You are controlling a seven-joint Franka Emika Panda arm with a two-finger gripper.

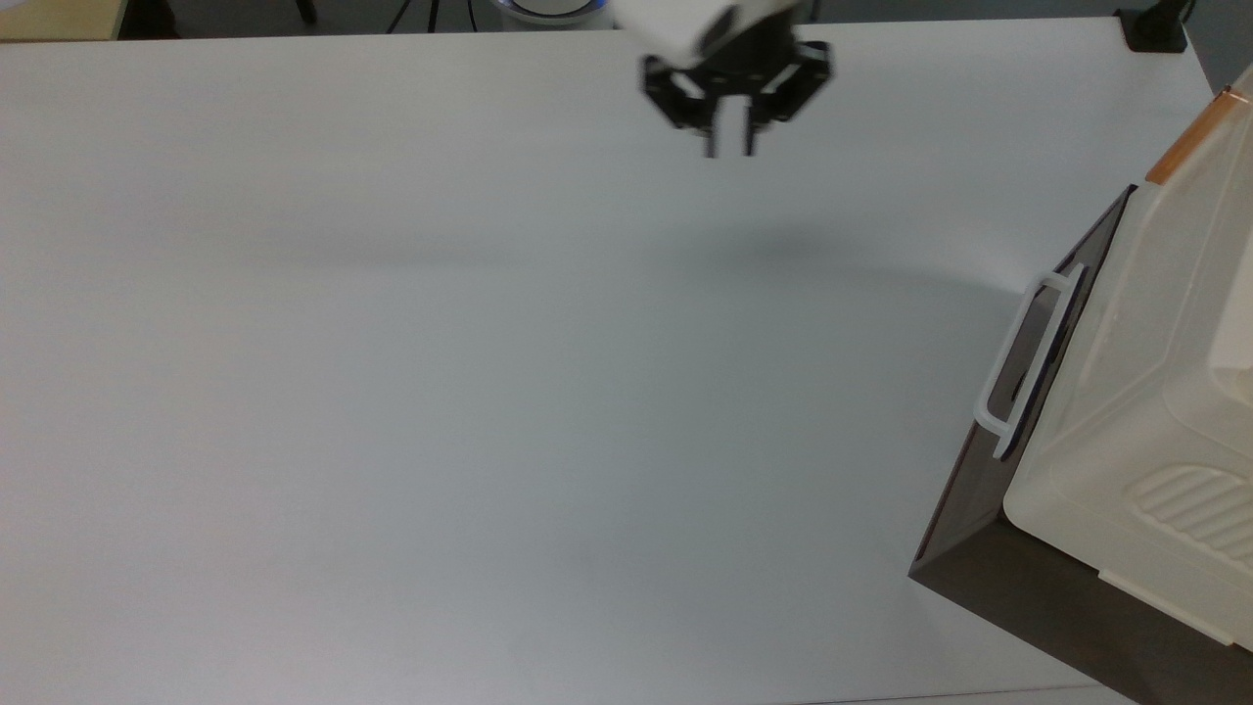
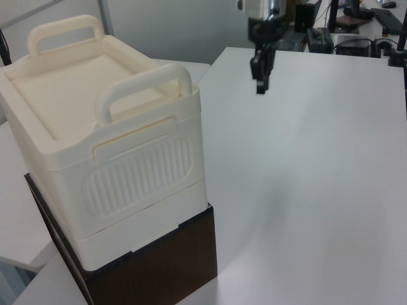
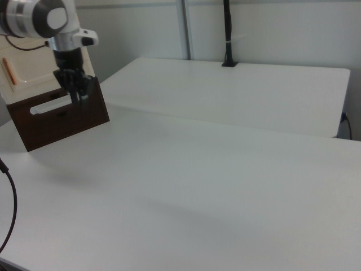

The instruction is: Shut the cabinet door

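Judging from the layout, the closing appears done. The cabinet door [image 1: 1165, 294] is seen lying flush against the cream cabinet body [image 2: 108, 159] at the top view's right edge, its orange handle [image 1: 1186, 139] at the corner. The gripper [image 1: 730, 137] hangs over the bare white table [image 1: 440, 372], well apart from the door, fingers drawn nearly together, nothing held. Nothing seems left.
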